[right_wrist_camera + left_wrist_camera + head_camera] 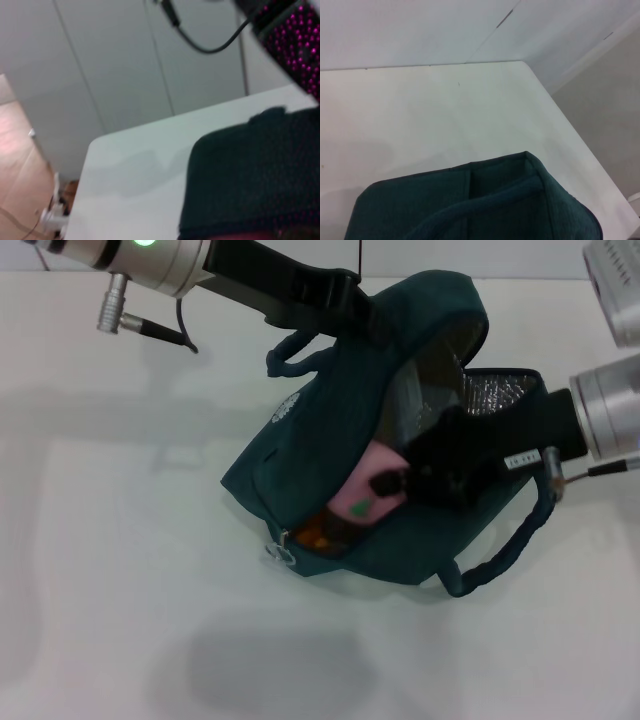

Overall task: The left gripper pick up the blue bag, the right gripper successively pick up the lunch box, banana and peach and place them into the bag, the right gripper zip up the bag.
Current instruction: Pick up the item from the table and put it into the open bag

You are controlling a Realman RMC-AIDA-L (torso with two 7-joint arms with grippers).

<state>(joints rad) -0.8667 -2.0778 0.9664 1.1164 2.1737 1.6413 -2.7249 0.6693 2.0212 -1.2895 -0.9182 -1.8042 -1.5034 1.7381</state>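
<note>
**Blue bag, mouth open, loading under way**

My right gripper: reaches into the mouth of the blue bag; whether its fingers grip anything, I cannot tell. My left gripper: closed on the bag's upper edge beside one handle, apparently to keep the opening wide for loading. Contents: pink lunch box; something orange-brown beneath it, unidentifiable. Zipper pull: at the low end, undone. Bag rests on the white table.

one blue bag, one pink lunch box, two claws, left and right
</note>
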